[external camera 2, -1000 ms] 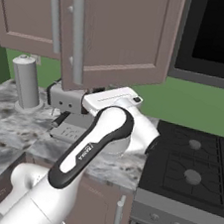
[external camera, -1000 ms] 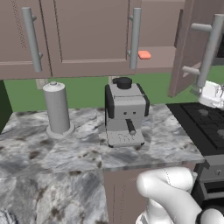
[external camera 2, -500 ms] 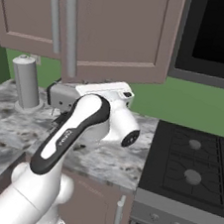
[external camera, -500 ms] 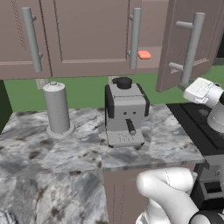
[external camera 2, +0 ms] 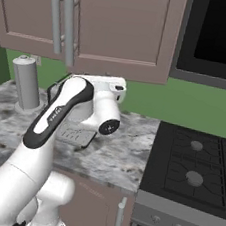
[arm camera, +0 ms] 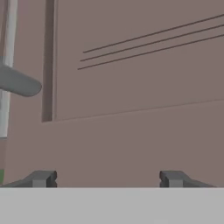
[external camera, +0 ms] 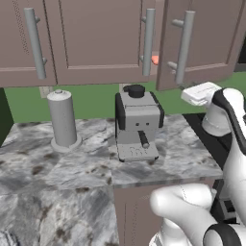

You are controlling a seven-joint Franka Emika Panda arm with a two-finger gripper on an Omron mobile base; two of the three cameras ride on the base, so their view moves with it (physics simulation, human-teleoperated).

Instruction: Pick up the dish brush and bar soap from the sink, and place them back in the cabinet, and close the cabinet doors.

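— Two doors hang over the counter [external camera: 72, 158] here; is either one closed yet?

— The left cabinet door [external camera: 103, 38] looks flush. The right cabinet door [external camera: 202, 43] stands slightly ajar, its handle edge swung out past the other door's handle [external camera: 148, 41].

— Where is the gripper [arm camera: 107, 178]?

— Right up against that right door's panel, seen from the hand camera. Its jaws are spread wide with nothing between them, both fingertips [arm camera: 41, 178] close to the flat wood. I judge it is placed there to push the door home, not to grasp the bar handle [arm camera: 17, 82], which sits off to one side.

— And the task's things?

— A bit of the orange-red bar soap [external camera: 154, 59] shows through the gap between the doors, on the shelf inside the cabinet [external camera 2: 121, 30]. I cannot make out the dish brush, and the sink lies outside these views.

— So how far along?

— Late, I'd say: soap stowed, door-closing under way. The coffee machine [external camera: 137, 125] and grey canister [external camera: 62, 117] stand below, well clear of the door's swing.

— Any risk?

— Open jaws sliding off the panel if the push goes in at an angle.
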